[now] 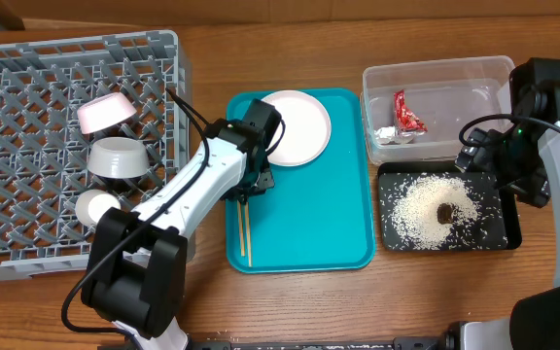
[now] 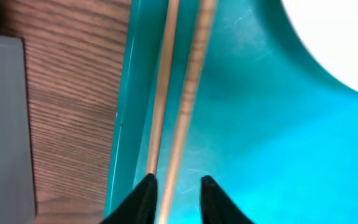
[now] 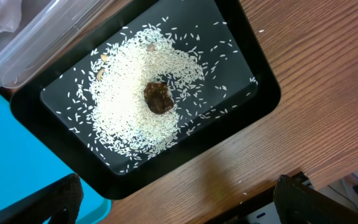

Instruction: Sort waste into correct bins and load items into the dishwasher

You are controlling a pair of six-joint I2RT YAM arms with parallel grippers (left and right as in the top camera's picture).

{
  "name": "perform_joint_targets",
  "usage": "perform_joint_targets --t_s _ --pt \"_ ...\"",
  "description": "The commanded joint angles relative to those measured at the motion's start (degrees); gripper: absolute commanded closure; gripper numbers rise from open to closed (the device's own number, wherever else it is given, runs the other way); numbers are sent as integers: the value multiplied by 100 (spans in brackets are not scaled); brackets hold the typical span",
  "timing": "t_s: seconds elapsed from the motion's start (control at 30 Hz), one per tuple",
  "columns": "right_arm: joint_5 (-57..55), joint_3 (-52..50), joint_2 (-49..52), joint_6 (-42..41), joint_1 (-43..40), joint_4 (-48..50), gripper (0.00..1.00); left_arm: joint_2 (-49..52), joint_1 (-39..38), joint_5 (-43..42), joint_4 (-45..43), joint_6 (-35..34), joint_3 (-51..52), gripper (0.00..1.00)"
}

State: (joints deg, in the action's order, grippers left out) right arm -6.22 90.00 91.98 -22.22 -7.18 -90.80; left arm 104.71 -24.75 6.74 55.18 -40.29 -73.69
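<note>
Two wooden chopsticks (image 1: 243,228) (image 2: 188,93) lie along the left edge of the teal tray (image 1: 309,224). My left gripper (image 1: 251,190) (image 2: 176,182) is down over them, its jaws a little apart. One stick runs through the gap and the other lies under the left fingertip. A large white plate (image 1: 299,126) rests at the tray's back. The grey dishwasher rack (image 1: 27,117) holds a pink-backed bowl (image 1: 105,112), another bowl (image 1: 117,156) and a cup (image 1: 95,206). The foil wrapper (image 1: 406,115) lies in the clear tub (image 1: 455,73). Rice (image 3: 129,81) and a brown lump (image 3: 158,98) lie in the black tray (image 3: 241,81). My right gripper (image 1: 479,156) (image 3: 185,205) hangs wide open and holds nothing.
The rack's grey wall (image 2: 2,124) stands just left of the teal tray, with a strip of bare wood between them. The clear tub and the black tray (image 1: 508,228) sit close together right of the teal tray. A few loose grains lie on the wood near the table's edge (image 3: 241,186).
</note>
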Motion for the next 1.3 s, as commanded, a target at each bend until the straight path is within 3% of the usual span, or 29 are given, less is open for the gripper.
perform_joint_targets --t_s 0.0,0.3,0.73,0.97,1.07,1.27 --pt "-13 76 -122 -9 -28 17 0 55 -2 114 -205 -61 350 68" --pt "-13 76 -122 -9 -28 0 0 57 -2 70 -1097 -35 1021 56" --pt "-13 76 -122 -9 -28 2 0 57 -2 66 -1202 2 1067 56" --pt "-13 76 -122 -9 -28 4 0 94 -9 -74 -1556 13 1436 48" --pt "-13 76 -122 -9 -28 7 0 94 -9 -192 -1646 264 1467 53" --pt "-13 76 -122 -9 -28 0 0 96 -9 -348 -1648 304 1467 78"
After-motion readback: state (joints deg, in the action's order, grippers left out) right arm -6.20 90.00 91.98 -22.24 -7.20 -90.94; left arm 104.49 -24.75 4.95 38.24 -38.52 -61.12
